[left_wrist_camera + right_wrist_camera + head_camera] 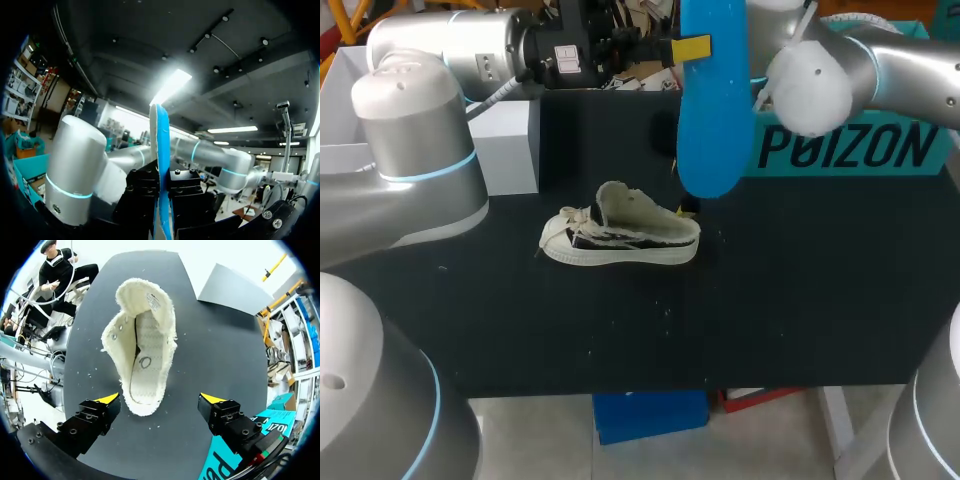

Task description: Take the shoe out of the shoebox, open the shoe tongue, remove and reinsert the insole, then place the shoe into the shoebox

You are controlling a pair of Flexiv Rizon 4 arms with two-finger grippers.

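Clamped tight over at the left gripper (162,200), pinching the blue insole (715,100) edge-on from both sides. Spread wide at the right gripper (160,401), hovering straight above the heel end of the shoe (620,238) and grasping nothing.

Starting nearest: parked at the middle of the table (770,300), upright on its sole, well back from the front edge. Running side to side, long axis level with that front edge, toe and laces aimed at the left edge, heel at the right. Pulled up at the tongue (617,203), gaping at the mouth, showing a bare patterned footbed to the right wrist view.

Further back and higher: dangling the insole on end, long axis straight up and down, lower tip just beyond the heel. Furthest of all, along the rear edge toward the right corner, backed by the teal shoebox (850,150).

Looks like the halfway mark: out of the box, opened up, insole pulled, reinsertion in hand. Calls next for swinging the insole down from vertical to match the shoe's side-to-side line, slipping the leading end in under the tongue toward the toe, then pressing flat at the heel. Probably worth closing the right gripper on the heel collar first, to stop any sliding.
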